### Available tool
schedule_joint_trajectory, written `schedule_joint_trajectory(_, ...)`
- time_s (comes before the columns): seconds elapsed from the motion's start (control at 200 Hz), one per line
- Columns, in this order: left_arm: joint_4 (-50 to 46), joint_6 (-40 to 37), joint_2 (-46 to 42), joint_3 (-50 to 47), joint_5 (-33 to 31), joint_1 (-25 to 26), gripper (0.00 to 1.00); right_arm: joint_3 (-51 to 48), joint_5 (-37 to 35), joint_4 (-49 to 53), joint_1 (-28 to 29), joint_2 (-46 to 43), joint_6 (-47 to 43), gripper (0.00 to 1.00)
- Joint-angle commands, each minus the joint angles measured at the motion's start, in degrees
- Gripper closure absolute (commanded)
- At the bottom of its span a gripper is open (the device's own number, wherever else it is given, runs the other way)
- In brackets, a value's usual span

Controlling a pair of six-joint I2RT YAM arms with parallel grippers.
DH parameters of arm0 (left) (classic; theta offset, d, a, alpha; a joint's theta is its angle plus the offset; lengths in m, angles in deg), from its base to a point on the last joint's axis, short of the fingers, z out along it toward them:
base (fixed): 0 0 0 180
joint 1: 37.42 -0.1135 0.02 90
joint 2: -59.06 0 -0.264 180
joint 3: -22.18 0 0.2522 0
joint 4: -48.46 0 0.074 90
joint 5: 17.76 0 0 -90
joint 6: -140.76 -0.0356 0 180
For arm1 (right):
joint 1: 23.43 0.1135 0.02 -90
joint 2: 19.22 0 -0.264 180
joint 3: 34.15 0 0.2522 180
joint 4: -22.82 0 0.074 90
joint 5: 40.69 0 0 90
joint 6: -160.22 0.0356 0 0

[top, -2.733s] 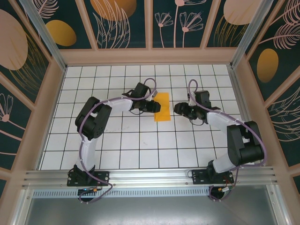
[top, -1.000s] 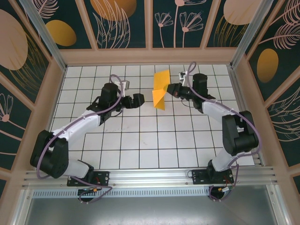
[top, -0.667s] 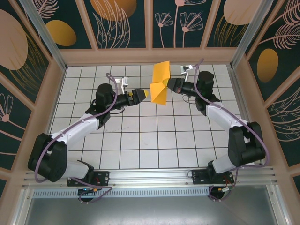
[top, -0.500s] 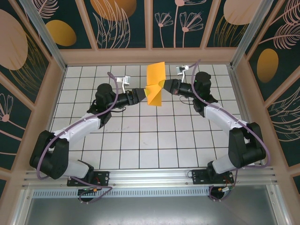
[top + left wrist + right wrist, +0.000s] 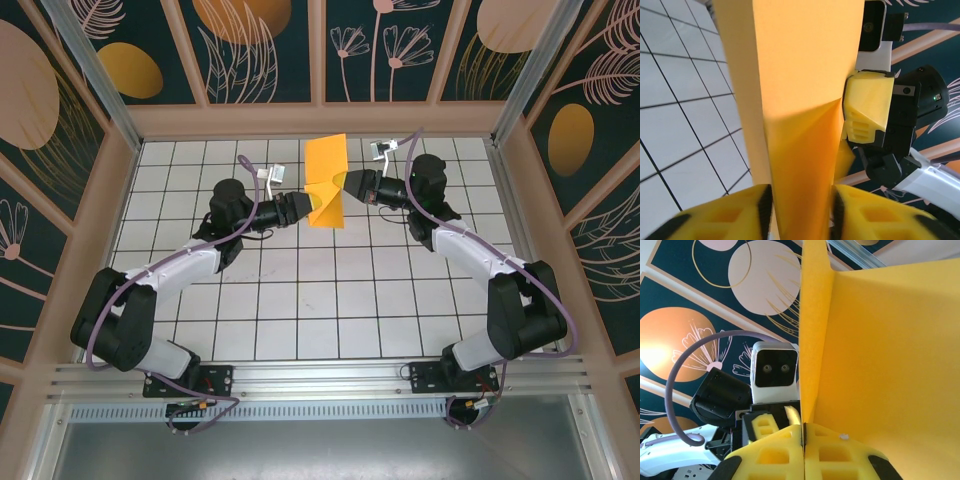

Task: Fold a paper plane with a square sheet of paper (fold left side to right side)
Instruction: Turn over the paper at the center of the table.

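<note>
Over the far middle of the white grid table [image 5: 300, 300], the paper [image 5: 325, 165] hangs in mid-air. R gripper [image 5: 347, 183] is pinched tight on its right side. L gripper [image 5: 303, 207] is just starting to close around the lower left fold; can't tell if it grips yet. You're prob. set for a two-handed crease.

No legible text, labels, brands or numbers anywhere.

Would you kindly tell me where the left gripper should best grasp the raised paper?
Probably its left edge, from the left: the paper is up off the table, the right gripper pinches its right side, so that edge faces leftward.
</note>
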Motion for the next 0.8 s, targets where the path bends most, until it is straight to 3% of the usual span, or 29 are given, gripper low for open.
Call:
schedule_joint_trajectory(0.0, 2.0, 0.1, 0.1, 0.2, -0.4, 0.3, 0.7, 0.4, 0.4, -1.7, -0.4, -0.8, -0.5, 0.91)
schedule_joint_trajectory(0.255, -1.0, -2.1, -0.5, 0.4, -1.7, 0.3, 0.93, -0.5, -0.8, 1.6, -1.2, -1.7, -2.6, 0.82)
schedule_joint_trajectory(0.415, -15.0, -12.6, -2.8, 2.8, -7.9, 0.6, 1.0, -0.9, -4.4, 11.8, -2.8, -4.5, -8.6, 0.69)
schedule_joint_trajectory(0.475, -25.9, -19.5, -4.0, 5.3, -13.9, 1.6, 1.0, -0.2, -9.2, 20.3, -3.7, -6.4, -13.2, 0.6)
schedule_joint_trajectory(0.616, -48.5, -32.5, -3.8, 14.6, -35.7, 8.2, 1.0, 2.8, -28.1, 41.4, -5.7, -9.9, -23.0, 0.47)
schedule_joint_trajectory(0.711, -60.1, -34.1, -0.7, 20.2, -48.9, 12.5, 1.0, 3.1, -40.5, 50.6, -7.2, -11.5, -25.9, 0.45)
schedule_joint_trajectory(0.796, -69.9, -33.2, 3.2, 25.3, -59.9, 16.0, 1.0, 1.8, -46.9, 54.4, -8.6, -13.2, -27.2, 0.42)
